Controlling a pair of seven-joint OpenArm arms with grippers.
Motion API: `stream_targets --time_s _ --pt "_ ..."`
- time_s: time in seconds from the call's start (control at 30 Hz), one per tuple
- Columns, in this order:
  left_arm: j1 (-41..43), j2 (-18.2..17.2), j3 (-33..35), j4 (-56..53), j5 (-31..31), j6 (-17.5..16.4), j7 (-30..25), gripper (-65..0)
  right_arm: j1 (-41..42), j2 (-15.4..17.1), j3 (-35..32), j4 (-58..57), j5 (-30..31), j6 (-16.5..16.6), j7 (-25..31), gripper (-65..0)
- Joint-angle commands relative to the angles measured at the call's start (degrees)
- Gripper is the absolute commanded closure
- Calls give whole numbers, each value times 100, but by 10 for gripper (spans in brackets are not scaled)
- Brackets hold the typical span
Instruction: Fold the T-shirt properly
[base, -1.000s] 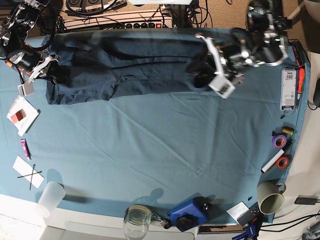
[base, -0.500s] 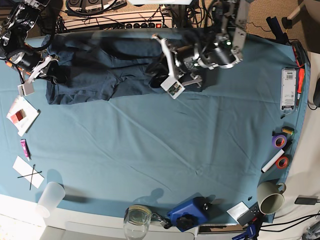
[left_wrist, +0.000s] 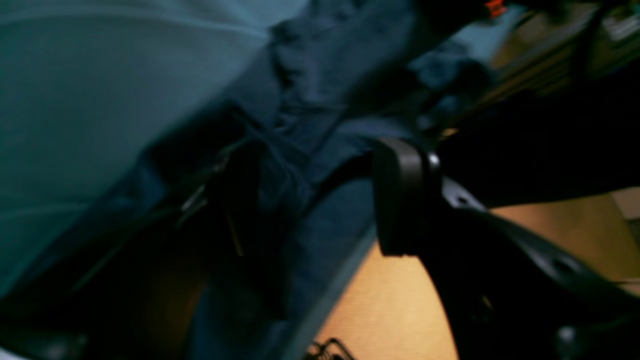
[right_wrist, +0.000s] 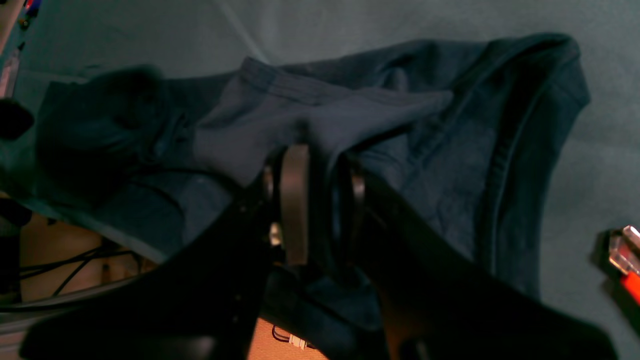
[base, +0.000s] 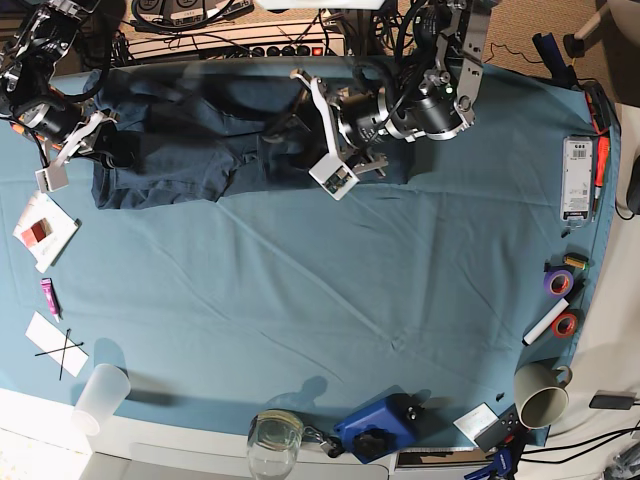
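Dark navy cotton T-shirt (base: 210, 140) lies bunched along the far edge of the teal-covered table (base: 330, 300). My left hand (base: 300, 130) has carried its end inward and spread wide, dropping it; my right hand (right_wrist: 320, 175) stays partly open at the cloth.

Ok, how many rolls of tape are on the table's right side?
2. A purple roll near the right edge, and an orange roll just below it, beside a white marker. Others may be hidden off frame.
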Motion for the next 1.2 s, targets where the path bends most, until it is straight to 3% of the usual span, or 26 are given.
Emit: stream_targets --time_s 0.0,0.1,0.27,0.37,0.57,0.8,1.0,1.17 --pt "-42 48 13 258 -216 -24 -52 -360 33 101 46 90 138 8 117 -113" --pt "-22 48 13 608 -48 114 22 -325 33 101 46 90 140 8 117 -112" --pt "-20 35 13 719 1091 730 96 -158 33 103 46 90 142 8 117 -112" --pt "-4 -92 13 721 1298 772 243 -115 33 118 50 92 166 8 117 -112" --pt "105 -302 -35 732 1368 933 520 -114 33 280 50 92 728 8 117 -112" --pt "391 -304 -734 1008 1357 1043 472 -114 66 323 55 92 492 8 117 -116" --pt "595 -306 -1281 1036 944 1038 369 -114 26 323 55 92 223 8 117 -327" --pt "772 -306 -1419 1036 815 872 372 -114 33 323 181 90 153 8 117 -333"
